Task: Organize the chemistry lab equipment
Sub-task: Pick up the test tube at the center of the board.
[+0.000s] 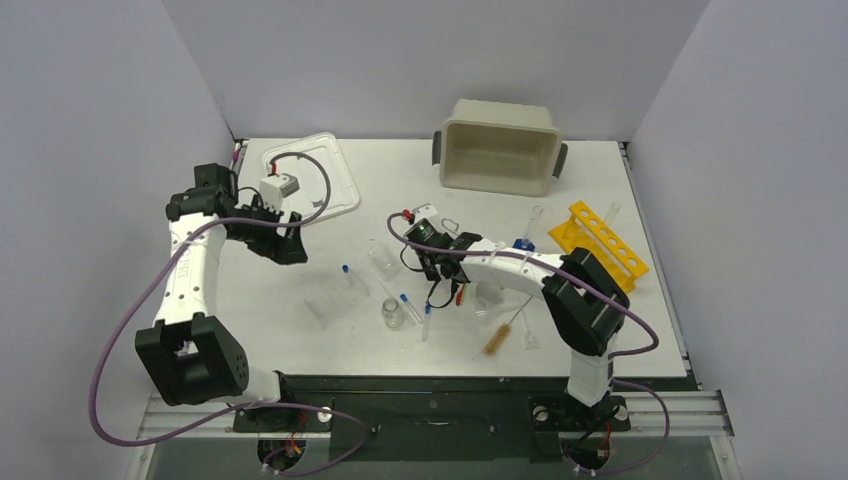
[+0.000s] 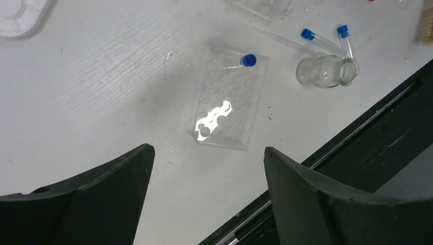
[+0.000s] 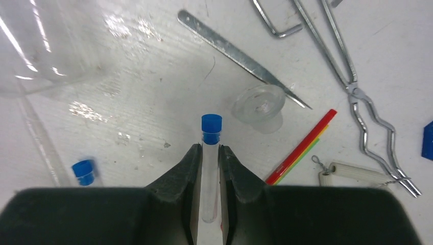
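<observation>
A clear blue-capped tube (image 3: 210, 168) is clamped between the black tapered fingers of the right gripper (image 3: 210, 153), cap pointing forward over the scuffed white tabletop (image 3: 127, 117). Just beyond the cap, a small round clear glass piece (image 3: 259, 107) is seen at the tip of flat steel tweezers (image 3: 240, 56), with a red-yellow-green striped spatula (image 3: 301, 145) beside it. The left gripper (image 2: 209, 153) is spread wide and empty above a clear dimpled well plate (image 2: 230, 102).
</observation>
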You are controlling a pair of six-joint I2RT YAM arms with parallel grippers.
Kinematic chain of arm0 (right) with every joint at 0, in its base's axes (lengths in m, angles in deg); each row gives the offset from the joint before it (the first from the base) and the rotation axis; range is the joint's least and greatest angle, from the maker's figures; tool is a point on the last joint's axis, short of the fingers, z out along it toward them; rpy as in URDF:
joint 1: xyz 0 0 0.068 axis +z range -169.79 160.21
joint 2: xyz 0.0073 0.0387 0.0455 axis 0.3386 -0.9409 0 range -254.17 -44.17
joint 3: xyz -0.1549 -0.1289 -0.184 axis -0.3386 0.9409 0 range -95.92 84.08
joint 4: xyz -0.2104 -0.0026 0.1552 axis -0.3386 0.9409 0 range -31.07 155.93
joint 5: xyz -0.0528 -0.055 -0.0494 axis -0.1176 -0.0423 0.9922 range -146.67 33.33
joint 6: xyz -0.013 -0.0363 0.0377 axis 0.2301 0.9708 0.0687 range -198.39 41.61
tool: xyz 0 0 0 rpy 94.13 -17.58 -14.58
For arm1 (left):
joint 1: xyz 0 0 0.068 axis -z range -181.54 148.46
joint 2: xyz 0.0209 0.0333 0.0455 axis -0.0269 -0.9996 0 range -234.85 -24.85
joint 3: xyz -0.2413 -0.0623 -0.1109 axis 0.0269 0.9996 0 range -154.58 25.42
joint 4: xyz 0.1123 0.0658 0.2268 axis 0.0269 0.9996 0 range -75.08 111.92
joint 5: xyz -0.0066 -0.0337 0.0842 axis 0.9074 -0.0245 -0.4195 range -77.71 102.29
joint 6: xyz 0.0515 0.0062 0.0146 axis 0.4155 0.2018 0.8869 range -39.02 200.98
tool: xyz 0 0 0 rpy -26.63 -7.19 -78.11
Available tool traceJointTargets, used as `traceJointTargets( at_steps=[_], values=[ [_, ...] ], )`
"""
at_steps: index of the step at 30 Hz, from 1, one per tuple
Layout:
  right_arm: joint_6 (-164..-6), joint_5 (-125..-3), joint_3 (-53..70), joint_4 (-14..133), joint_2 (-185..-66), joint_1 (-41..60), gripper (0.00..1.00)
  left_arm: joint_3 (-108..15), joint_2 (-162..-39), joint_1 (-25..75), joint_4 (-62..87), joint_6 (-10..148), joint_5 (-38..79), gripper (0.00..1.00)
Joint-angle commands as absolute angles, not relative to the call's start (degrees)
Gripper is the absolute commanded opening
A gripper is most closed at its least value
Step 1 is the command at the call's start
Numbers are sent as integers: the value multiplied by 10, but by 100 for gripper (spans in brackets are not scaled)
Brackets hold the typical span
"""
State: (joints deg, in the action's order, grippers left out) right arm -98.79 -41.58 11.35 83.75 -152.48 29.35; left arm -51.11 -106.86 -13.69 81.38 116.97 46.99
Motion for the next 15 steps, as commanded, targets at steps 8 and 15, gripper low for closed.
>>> traceJointTargets(
  at_steps=[8,15],
  values=[
    [-1038,-376,43,716,-1327,353,0,-570,-1009,-85,704,1024,652,97],
    [-1105,-434,-21,663,-1322,381,0,-557,-980,-48,612,923,726,97]
  ],
)
